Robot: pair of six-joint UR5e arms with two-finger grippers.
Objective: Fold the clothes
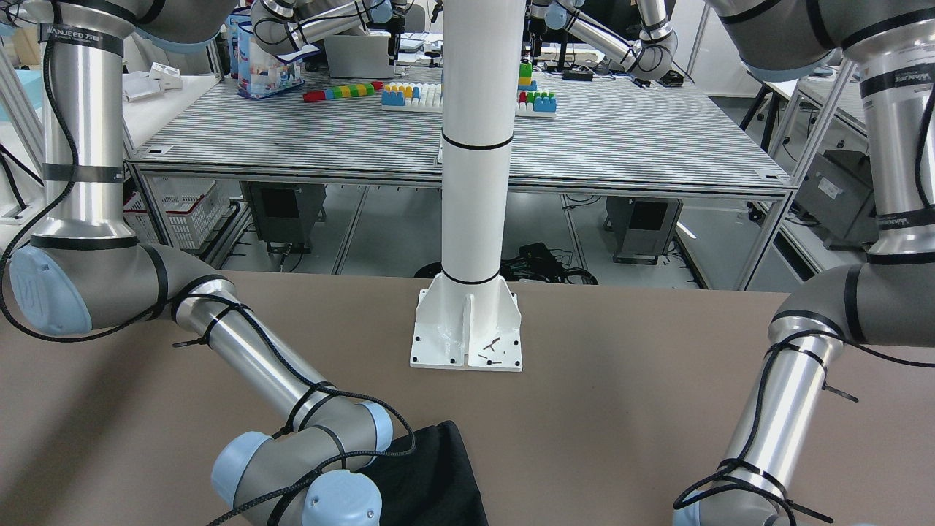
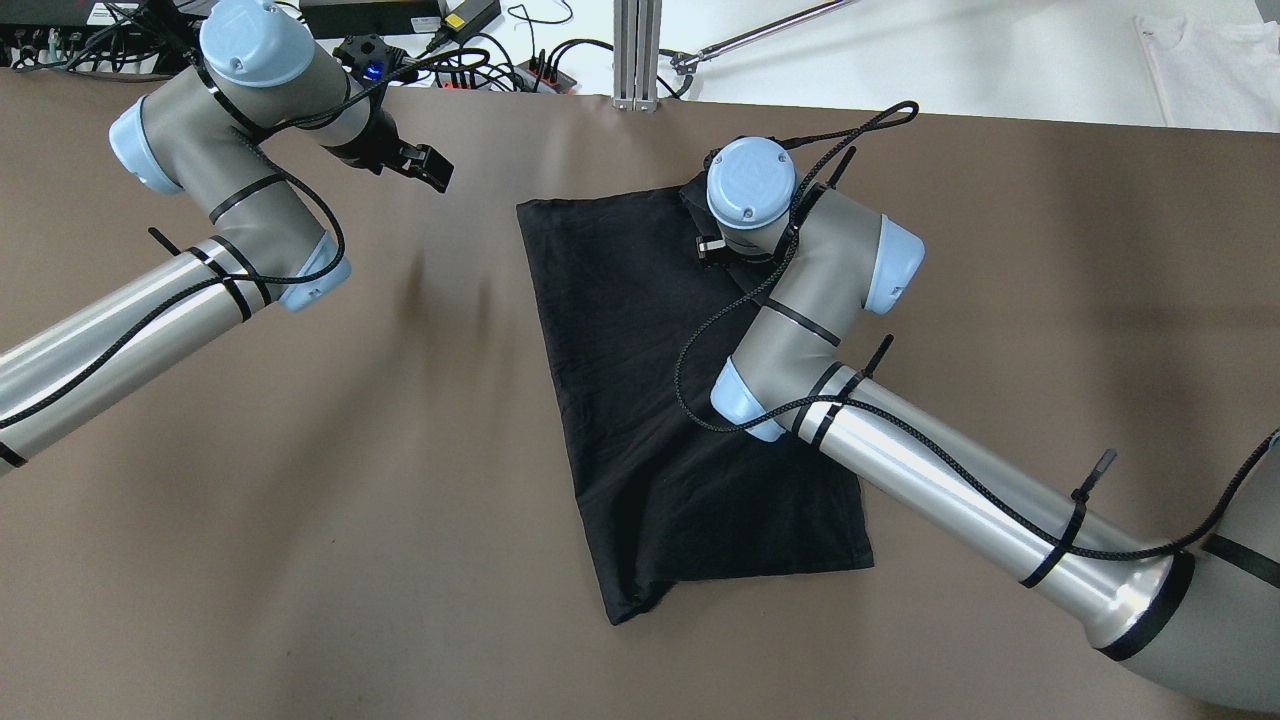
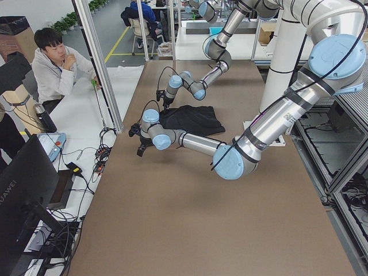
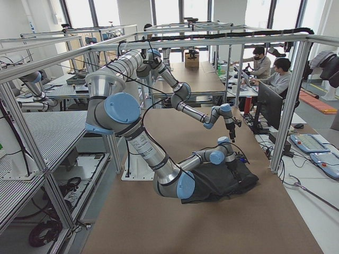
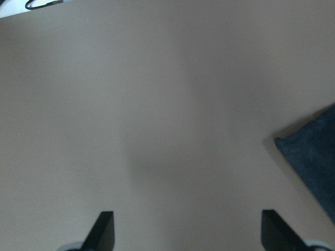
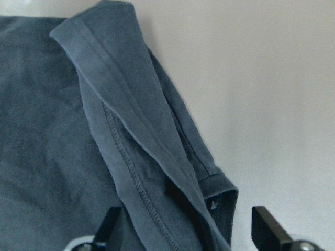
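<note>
The clothes (image 2: 640,400) are one black rectangular piece lying flat mid-table, its long side running near to far. They also show as clothes (image 1: 431,482) at the bottom of the front view. My right gripper (image 6: 188,230) hovers over the cloth's far right corner, open, with a turned-over hemmed flap (image 6: 125,130) lying between its fingers. From overhead that gripper is mostly hidden under its wrist (image 2: 750,190). My left gripper (image 2: 430,170) is open over bare table, left of the cloth's far left corner (image 5: 309,157), with nothing between its fingertips (image 5: 104,230).
The white pillar base (image 1: 466,329) stands on the robot's side of the table. Cables and power strips (image 2: 480,60) and an aluminium post (image 2: 636,50) line the far edge. A white garment (image 2: 1210,60) lies off the far right corner. A person (image 3: 54,63) sits nearby.
</note>
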